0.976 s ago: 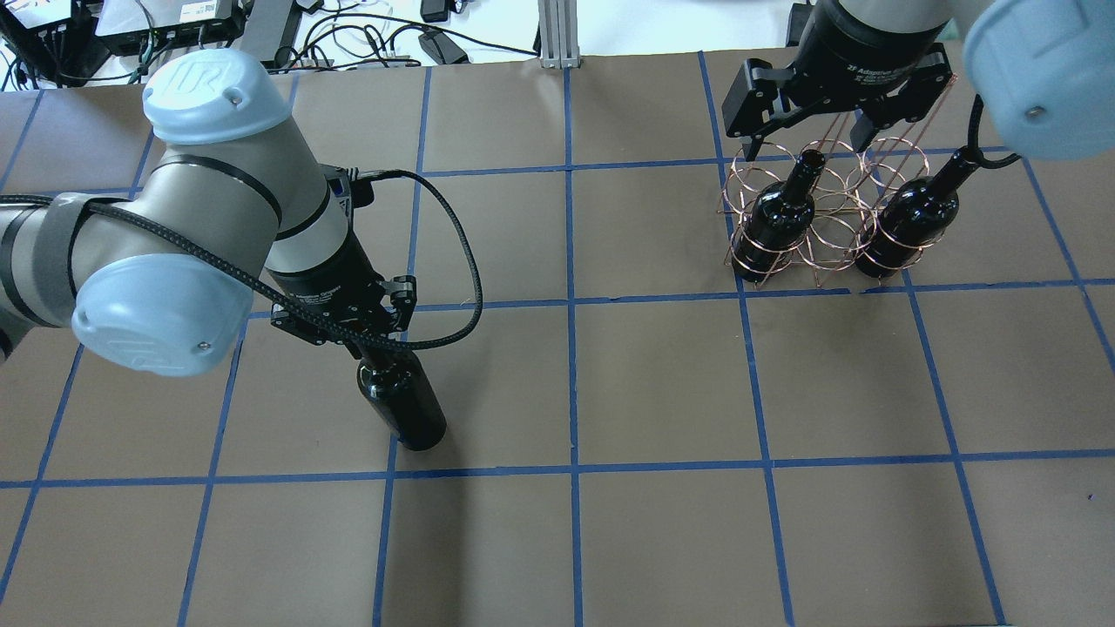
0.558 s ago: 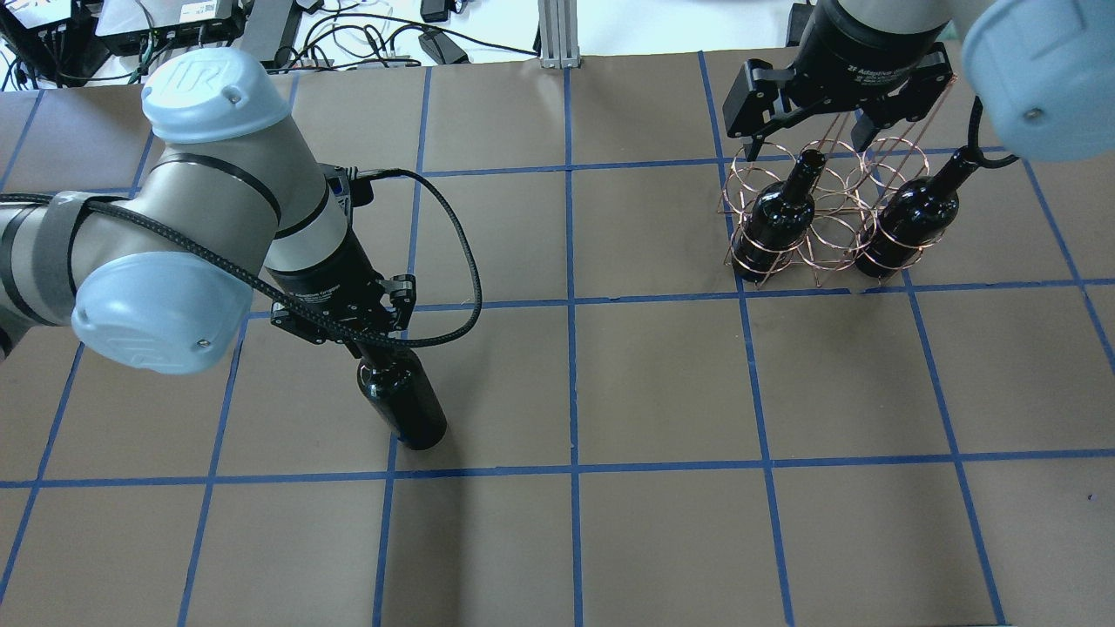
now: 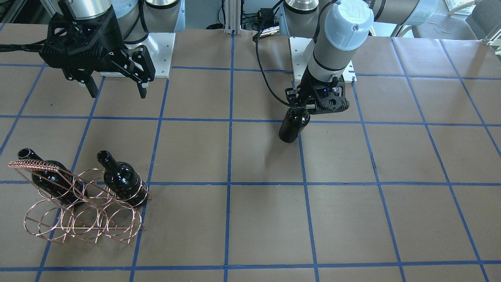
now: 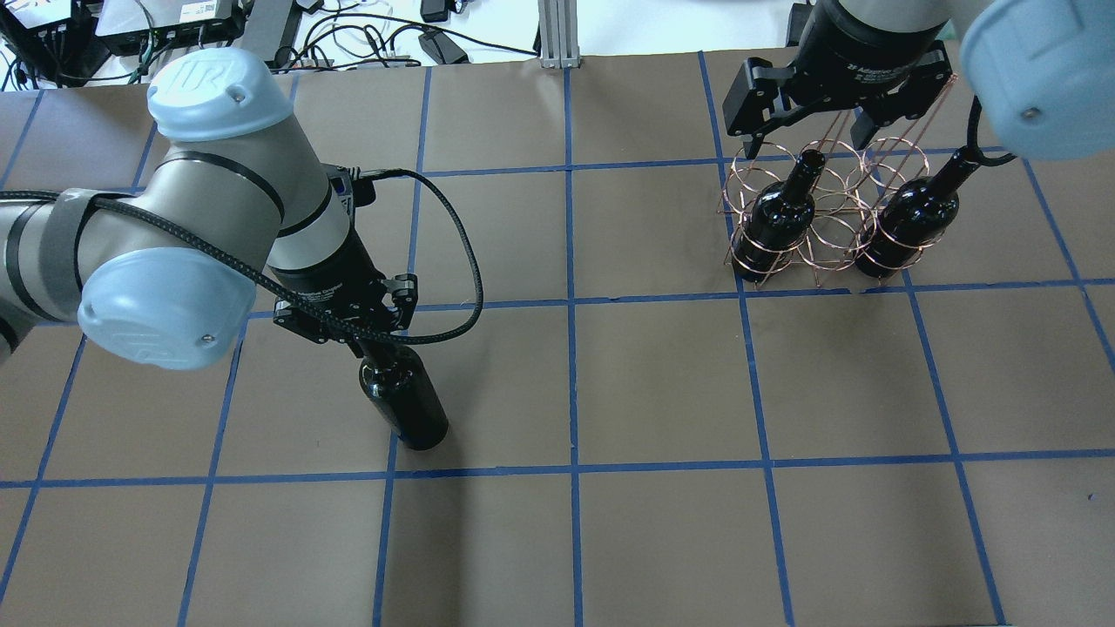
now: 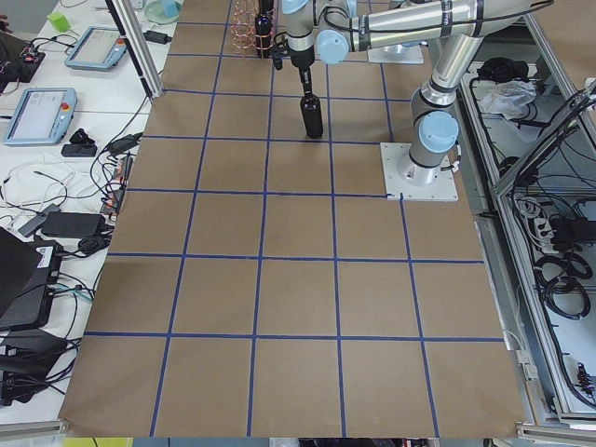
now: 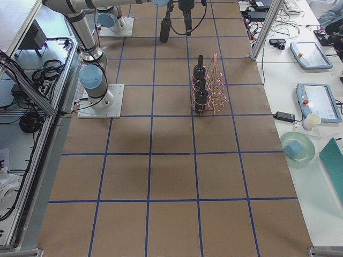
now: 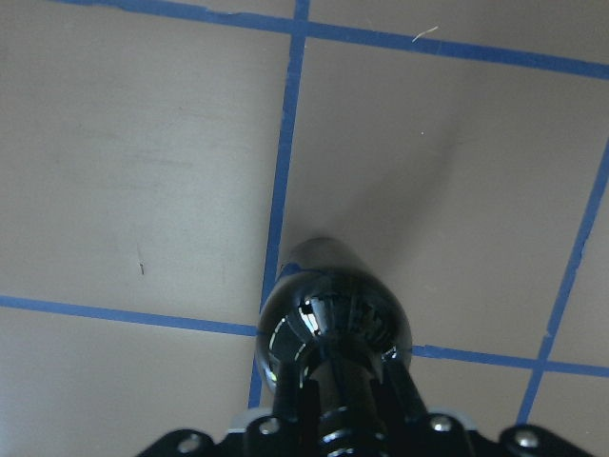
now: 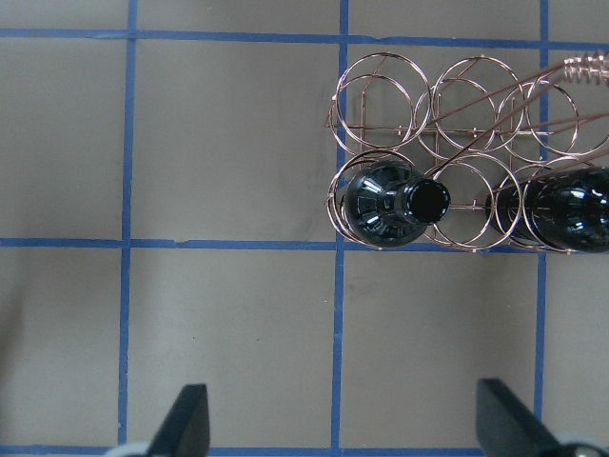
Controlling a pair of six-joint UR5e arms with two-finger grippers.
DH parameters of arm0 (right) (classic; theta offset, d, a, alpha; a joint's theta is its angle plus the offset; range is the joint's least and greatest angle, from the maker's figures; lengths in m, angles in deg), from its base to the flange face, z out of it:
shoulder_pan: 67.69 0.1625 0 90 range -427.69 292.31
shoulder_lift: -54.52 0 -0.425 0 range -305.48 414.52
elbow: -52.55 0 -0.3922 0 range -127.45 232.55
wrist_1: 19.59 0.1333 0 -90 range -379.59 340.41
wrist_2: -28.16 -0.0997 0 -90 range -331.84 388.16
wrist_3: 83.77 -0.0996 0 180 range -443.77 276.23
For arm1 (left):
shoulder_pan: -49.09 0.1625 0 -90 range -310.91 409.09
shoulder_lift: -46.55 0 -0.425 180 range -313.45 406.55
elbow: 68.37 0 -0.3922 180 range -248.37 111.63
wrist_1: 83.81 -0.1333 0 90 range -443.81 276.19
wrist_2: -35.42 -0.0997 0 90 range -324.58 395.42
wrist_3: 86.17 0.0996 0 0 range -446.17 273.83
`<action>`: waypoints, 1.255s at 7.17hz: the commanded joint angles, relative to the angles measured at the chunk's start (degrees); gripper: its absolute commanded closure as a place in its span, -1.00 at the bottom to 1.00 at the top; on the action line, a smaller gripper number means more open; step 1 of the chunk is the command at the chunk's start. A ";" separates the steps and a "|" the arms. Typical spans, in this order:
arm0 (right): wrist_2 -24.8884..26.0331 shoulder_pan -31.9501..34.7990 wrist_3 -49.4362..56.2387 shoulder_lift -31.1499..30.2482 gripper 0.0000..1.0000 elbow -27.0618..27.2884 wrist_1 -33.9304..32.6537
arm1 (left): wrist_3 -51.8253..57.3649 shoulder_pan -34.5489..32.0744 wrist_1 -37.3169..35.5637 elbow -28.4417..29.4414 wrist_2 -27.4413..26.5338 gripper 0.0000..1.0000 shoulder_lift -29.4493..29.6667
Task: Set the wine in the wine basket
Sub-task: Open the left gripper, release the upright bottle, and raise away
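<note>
My left gripper [image 4: 376, 335] is shut on the neck of a near-black wine bottle [image 4: 406, 405] that stands on the table left of centre. The bottle also shows in the front view [image 3: 290, 128] and in the left wrist view [image 7: 333, 314]. The copper wire wine basket [image 4: 819, 235] stands at the far right and also shows in the front view [image 3: 33, 165]. It holds two more bottles, one at its left end [image 4: 778, 218] and one at its right end [image 4: 910, 213], with an empty ring between them. My right gripper [image 4: 806, 139] is open and empty high up, on the robot's side of the basket.
The table is brown paper with a blue tape grid [image 4: 571, 300]. Cables and electronics [image 4: 366, 35] lie past the far edge. The arm bases [image 3: 156, 43] are bolted to the robot-side edge. Tablets and a bowl [image 6: 297, 147] sit on a side bench.
My left arm has shifted very slightly while holding the bottle, which stays almost in the same spot. The right gripper and basket have not moved.
</note>
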 commanded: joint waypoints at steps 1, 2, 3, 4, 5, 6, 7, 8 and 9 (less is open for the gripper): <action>-0.18 -0.04 0.03 0.00 -1.00 0.00 -0.03 | 0.01 -0.08 0.00 0.14 0.00 0.06 0.11; -0.27 -0.04 0.03 0.00 -1.00 0.00 -0.03 | 0.09 -0.08 0.00 0.49 0.09 -0.17 0.11; -0.19 -0.04 0.03 0.00 -1.00 0.00 -0.03 | 0.27 -0.08 -0.08 0.93 0.09 -0.28 0.11; -0.27 0.05 -0.05 0.00 -1.00 0.00 -0.03 | 0.27 -0.08 -0.08 1.63 0.09 -0.42 0.02; -0.10 -0.04 0.21 0.00 -1.00 0.00 -0.03 | 0.27 -0.08 -0.17 3.20 -0.44 -0.65 0.11; 0.08 -0.04 0.21 0.00 -1.00 0.00 -0.03 | 0.27 0.36 -0.61 5.65 -0.53 -0.94 0.02; 0.08 0.05 0.30 -0.17 -1.00 0.00 0.41 | 0.36 1.06 -0.96 8.46 -0.53 -1.00 0.02; -0.44 -0.04 0.47 0.00 -1.00 0.00 0.32 | 0.36 1.41 -0.18 12.06 -0.79 -1.00 0.02; -0.88 -0.04 -0.48 0.44 -1.00 -0.09 -0.20 | 2.27 4.03 0.00 15.05 -0.62 -1.00 0.19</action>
